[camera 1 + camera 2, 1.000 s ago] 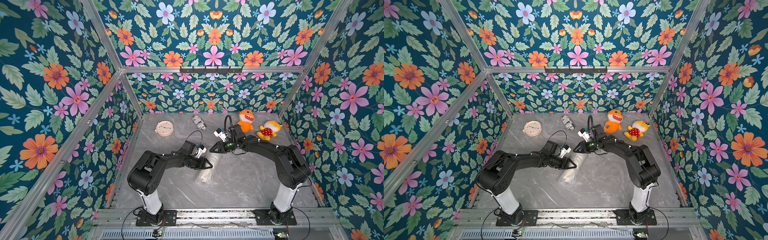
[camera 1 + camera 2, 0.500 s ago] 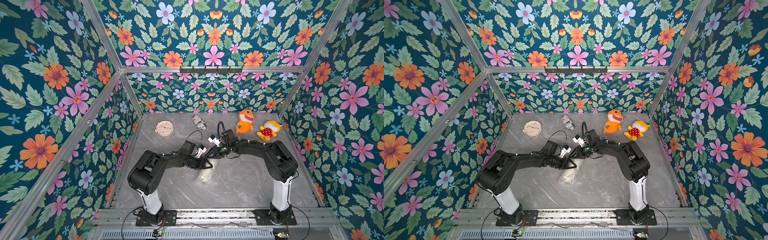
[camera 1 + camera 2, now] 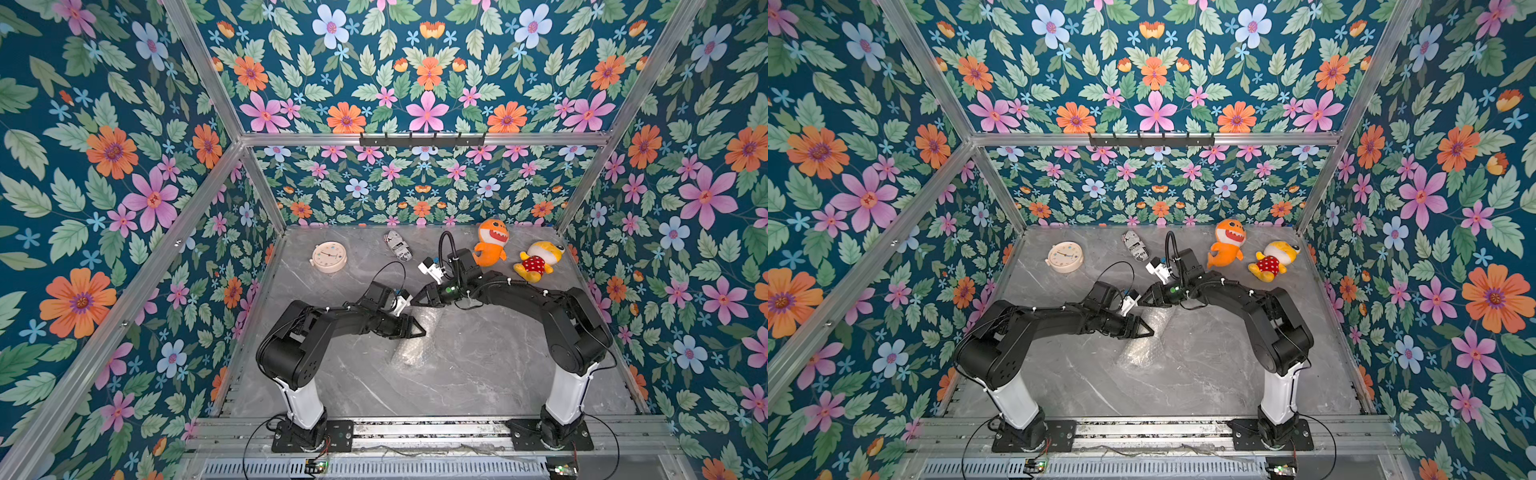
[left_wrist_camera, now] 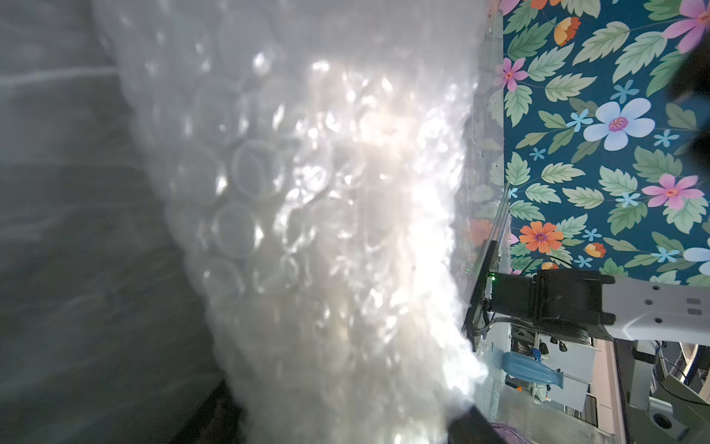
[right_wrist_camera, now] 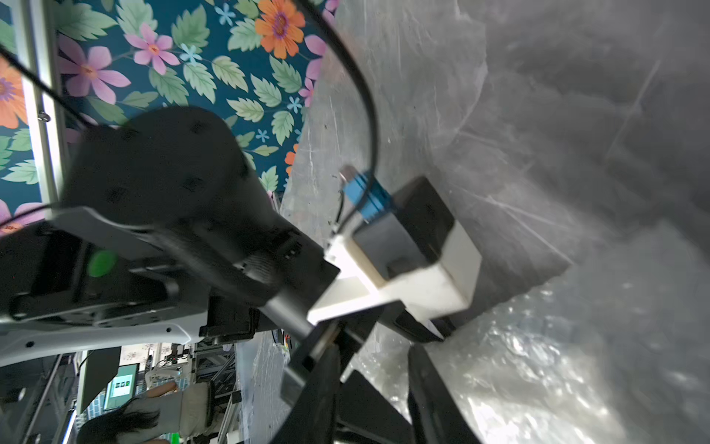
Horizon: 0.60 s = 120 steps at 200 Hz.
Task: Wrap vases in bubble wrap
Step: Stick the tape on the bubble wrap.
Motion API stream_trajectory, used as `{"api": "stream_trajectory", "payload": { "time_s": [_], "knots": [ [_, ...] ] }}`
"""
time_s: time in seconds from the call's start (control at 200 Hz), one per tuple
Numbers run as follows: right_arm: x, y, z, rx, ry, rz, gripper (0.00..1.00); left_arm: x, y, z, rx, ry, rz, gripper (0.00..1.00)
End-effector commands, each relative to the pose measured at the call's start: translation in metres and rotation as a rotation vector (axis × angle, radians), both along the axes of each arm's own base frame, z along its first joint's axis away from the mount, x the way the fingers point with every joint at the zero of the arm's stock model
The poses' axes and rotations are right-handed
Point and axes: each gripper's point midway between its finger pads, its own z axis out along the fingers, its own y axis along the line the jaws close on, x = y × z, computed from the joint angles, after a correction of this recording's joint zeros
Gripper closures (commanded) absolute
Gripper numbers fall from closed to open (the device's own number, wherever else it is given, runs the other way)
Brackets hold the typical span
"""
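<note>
Top views both show, from left, a clock (image 3: pixel 329 257) far back, the left gripper (image 3: pixel 417 330) held wide on the bubble wrap (image 3: pixel 415 349), a rolled bundle lying mid-way across the table (image 3: pixel 478 374) with the vase too blurred to make out, the right gripper (image 3: pixel 415 300) at its far end, grip unclear, then two plush toys (image 3: pixel 490 245) far right.

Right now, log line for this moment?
stage: wrapping | left gripper: jaws wide on bubble wrap | right gripper: near wrap's far end, grip unclear | vase: faint through wrap
</note>
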Motion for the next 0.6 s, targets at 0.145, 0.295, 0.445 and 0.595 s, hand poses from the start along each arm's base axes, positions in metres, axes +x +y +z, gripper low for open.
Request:
{"api": "stream_trajectory", "payload": {
  "time_s": [0.145,0.295,0.445,0.595],
  "knots": [
    [-0.01,-0.003,-0.036,-0.03,0.078,-0.023,0.69,-0.002,0.004,-0.005,0.022,0.004,0.012,0.77],
    [-0.002,-0.004,-0.004,-0.017,0.011,-0.01,0.69,0.005,0.01,-0.006,0.044,-0.008,0.055,0.79],
    [0.015,-0.023,0.041,0.0,-0.106,-0.069,0.65,0.036,0.028,-0.006,0.063,-0.033,0.187,0.79],
    [0.026,-0.055,0.059,0.003,-0.169,-0.159,0.61,0.086,0.057,0.002,0.059,-0.049,0.366,0.79]
  ]
}}
